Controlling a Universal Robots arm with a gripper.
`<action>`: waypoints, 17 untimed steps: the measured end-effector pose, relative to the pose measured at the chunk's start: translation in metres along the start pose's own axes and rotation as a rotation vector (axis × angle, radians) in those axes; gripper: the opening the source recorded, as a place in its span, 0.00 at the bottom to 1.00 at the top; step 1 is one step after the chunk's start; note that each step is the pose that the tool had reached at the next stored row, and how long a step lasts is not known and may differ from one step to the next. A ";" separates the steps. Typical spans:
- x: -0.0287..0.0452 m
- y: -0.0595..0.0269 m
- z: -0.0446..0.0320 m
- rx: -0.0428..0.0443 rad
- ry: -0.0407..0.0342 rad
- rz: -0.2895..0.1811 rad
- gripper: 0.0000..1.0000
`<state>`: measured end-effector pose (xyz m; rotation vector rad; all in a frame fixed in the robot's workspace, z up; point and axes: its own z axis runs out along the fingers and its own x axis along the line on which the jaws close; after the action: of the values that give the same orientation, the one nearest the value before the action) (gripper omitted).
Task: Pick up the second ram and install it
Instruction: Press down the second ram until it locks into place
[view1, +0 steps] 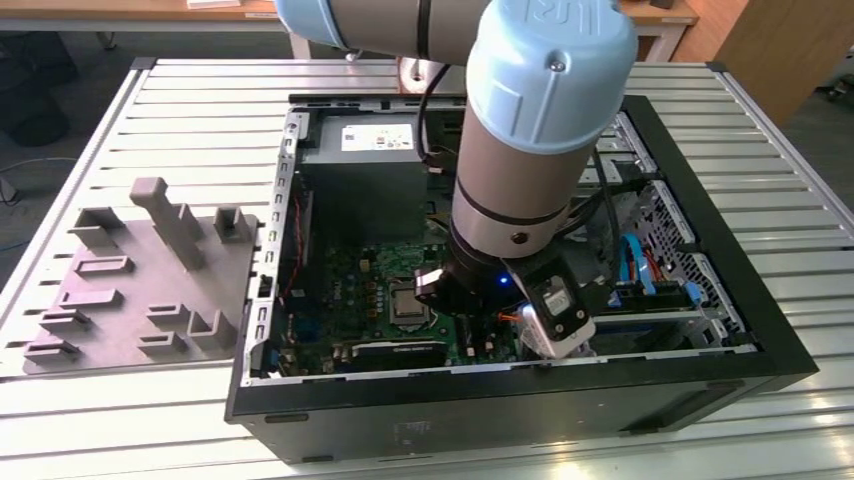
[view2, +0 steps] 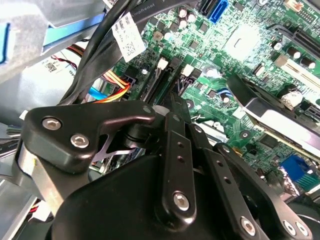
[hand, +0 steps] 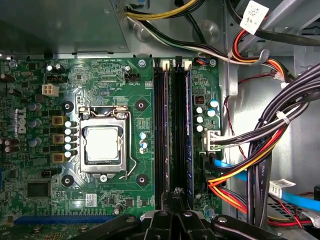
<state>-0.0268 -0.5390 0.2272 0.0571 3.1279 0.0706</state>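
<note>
Jaws (hand: 175, 202) over motherboard slots (hand: 172, 130) — inside case (view1: 747, 330)

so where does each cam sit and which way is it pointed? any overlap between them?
Exterior view: off the arm, above and in front of the open PC case, looking down; the arm's grey wrist and blue joint show, reaching into the case.
First wrist view: on the arm, looking straight down at the motherboard; the hand's black linkage shows at one edge.
Second wrist view: on the arm, low and oblique across the board; the hand's linkage up close.
Shared: both wrist views show the black memory slots and the cable bundle.
</note>
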 end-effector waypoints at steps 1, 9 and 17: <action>0.0000 0.0000 0.0011 -0.0005 -0.0001 0.000 0.11; 0.0001 -0.0002 0.0049 0.0000 0.0000 0.000 0.11; 0.0001 -0.0004 0.0084 -0.0001 0.0000 0.000 0.11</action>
<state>-0.0268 -0.5390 0.2188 0.0570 3.1279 0.0708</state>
